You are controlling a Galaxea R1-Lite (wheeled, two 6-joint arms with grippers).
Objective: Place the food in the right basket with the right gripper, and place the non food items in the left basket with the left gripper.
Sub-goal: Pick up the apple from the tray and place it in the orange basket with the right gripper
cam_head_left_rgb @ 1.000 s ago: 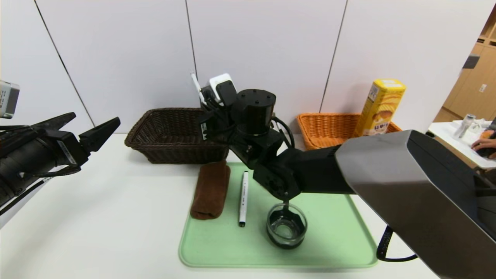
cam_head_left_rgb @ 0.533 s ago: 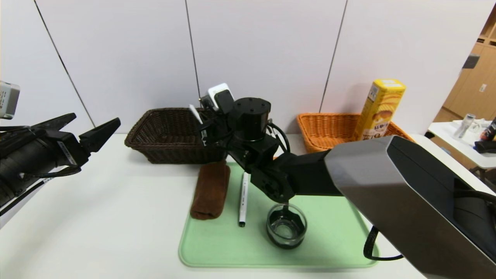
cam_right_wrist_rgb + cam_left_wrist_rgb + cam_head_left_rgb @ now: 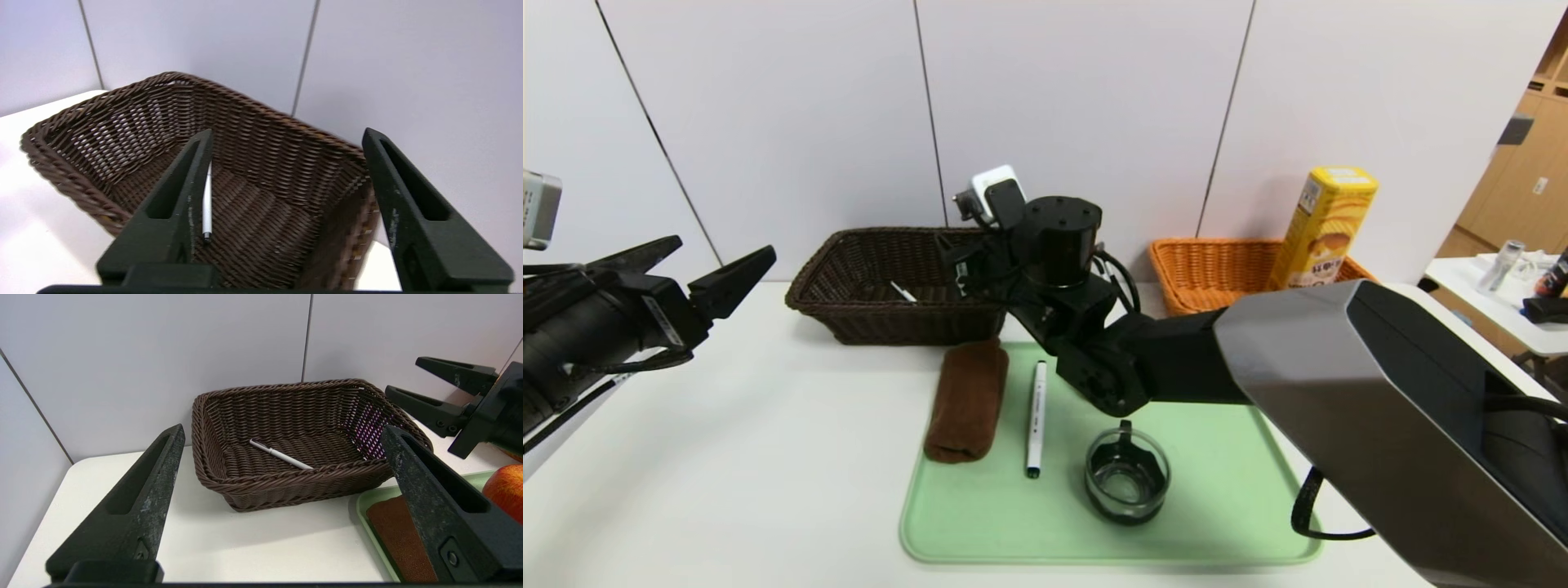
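Head view first: I see my right gripper [image 3: 952, 261] reaching across to the right rim of the dark brown left basket [image 3: 849, 322], and its fingers [image 3: 175, 204] stand spread apart with nothing between them. One white pen [image 3: 902, 291] lies loose on the woven floor of that basket, below the spread fingers and apart from them; from the right wrist camera it shows just past one finger, not touching it. My left gripper [image 3: 690, 273] hangs at the far left above the table [image 3: 727, 457], well away from the basket, its fingers [image 3: 135, 510] wide apart and holding nothing. On the green tray [image 3: 980, 531] I count one rolled brown towel [image 3: 968, 400] at the left edge, one more white pen [image 3: 1036, 418] just beside it, and one clear glass cup [image 3: 1127, 478] nearer the middle. One apple [image 3: 504, 490] shows only from the left wrist camera, on the tray beyond the towel; the right arm hides it from the head camera. One yellow snack box [image 3: 1323, 224] stands upright in the orange right basket [image 3: 1217, 278]. So I count two baskets, two pens, one towel, one cup, one apple, one box.
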